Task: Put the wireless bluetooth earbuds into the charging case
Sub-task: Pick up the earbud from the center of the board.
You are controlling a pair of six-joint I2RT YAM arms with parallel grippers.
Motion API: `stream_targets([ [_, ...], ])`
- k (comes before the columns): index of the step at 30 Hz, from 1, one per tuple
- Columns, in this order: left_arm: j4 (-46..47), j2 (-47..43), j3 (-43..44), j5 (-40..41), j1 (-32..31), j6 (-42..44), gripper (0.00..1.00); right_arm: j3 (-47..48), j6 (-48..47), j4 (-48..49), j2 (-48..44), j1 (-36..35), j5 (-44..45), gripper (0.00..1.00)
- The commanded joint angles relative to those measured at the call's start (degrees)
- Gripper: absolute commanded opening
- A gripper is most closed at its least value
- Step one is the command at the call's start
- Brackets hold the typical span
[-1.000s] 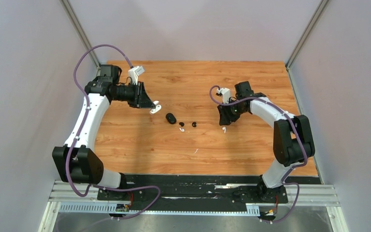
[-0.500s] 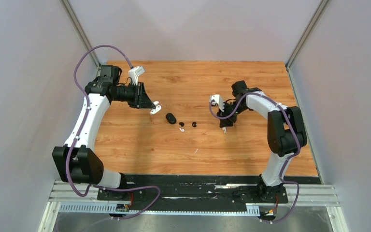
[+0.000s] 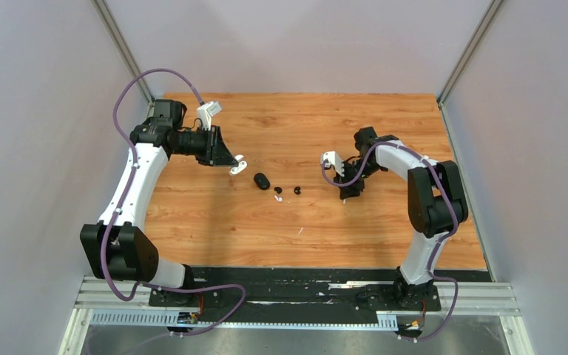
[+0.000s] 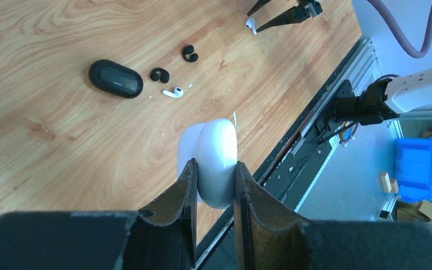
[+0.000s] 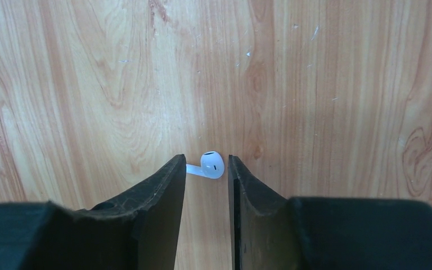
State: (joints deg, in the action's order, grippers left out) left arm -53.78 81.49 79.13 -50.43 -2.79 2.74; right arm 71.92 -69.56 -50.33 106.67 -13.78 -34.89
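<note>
My left gripper (image 3: 235,164) is shut on a white charging case (image 4: 216,163) and holds it above the table's left side. A black case (image 3: 262,180) lies shut on the wood. Beside it lie two black earbuds (image 3: 279,191) (image 3: 296,190) and one white earbud (image 3: 276,197). They also show in the left wrist view, the black case (image 4: 115,79) and the white earbud (image 4: 172,92). My right gripper (image 5: 206,163) is open, low over the table. The second white earbud (image 5: 211,165) lies on the wood between its fingertips, its stem toward the left finger.
The wooden table (image 3: 296,229) is bounded by grey walls at the left, right and back. A black base strip with metal rails (image 3: 296,285) runs along the near edge. A purple cable (image 3: 129,89) loops above the left arm.
My right gripper has turned and come down toward the near side, over the white earbud, which now sits between its fingers. The left arm and the white case have not moved.
</note>
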Motion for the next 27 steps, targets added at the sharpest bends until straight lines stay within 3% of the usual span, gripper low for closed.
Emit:
stream_targets([
  [1, 1.3, -0.3, 0.4, -1.1, 0.5, 0.3, 0.11, 0.9, -0.9, -0.1, 0.5, -0.1, -0.6, 0.32],
  [27, 2.0, 0.3, 0.4, -1.5, 0.5, -0.1, 0.1, -1.1, 1.2, 3.2, 0.6, -0.1, 1.4, 0.29],
])
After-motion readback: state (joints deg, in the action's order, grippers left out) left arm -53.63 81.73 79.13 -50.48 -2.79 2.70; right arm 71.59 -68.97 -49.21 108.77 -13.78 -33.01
